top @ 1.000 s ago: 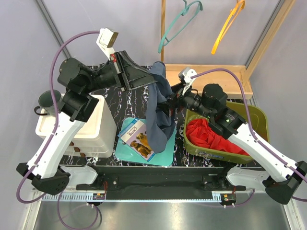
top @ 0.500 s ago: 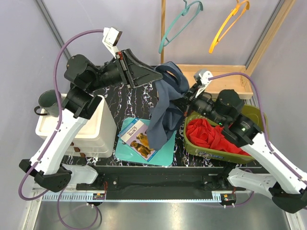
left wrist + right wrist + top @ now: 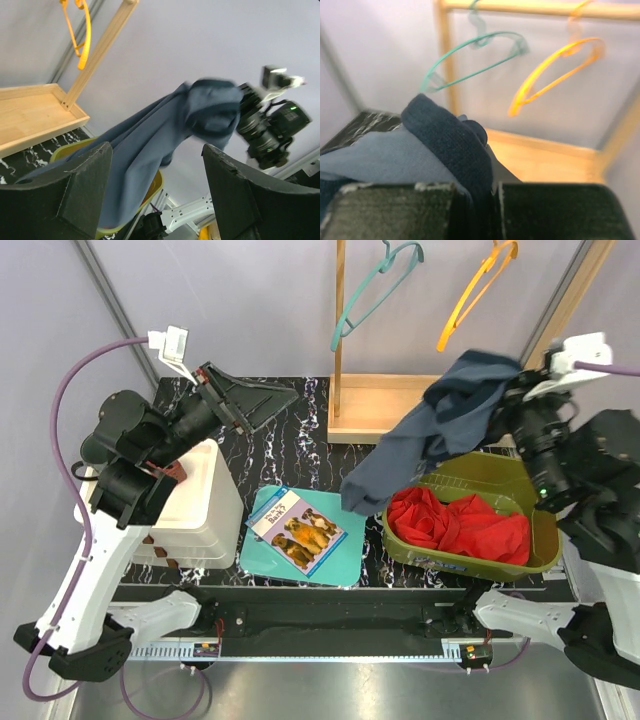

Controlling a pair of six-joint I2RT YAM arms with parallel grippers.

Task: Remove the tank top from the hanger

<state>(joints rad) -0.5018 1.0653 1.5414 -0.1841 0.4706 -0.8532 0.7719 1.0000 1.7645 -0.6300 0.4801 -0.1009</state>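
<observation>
1. The right gripper [image 3: 479, 192] is up high at the right side, its jaws pinched on a bunched fold of the blue tank top [image 3: 430, 435].
2. The tank top hangs clear of the teal hanger [image 3: 372, 292] and the orange hanger [image 3: 478, 288]. It trails down to the left over the green bin [image 3: 480, 468], which holds a red cloth [image 3: 455, 525].
3. The left gripper [image 3: 268, 403] hovers over the far left of the table, jaws wide and holding nothing.
</observation>
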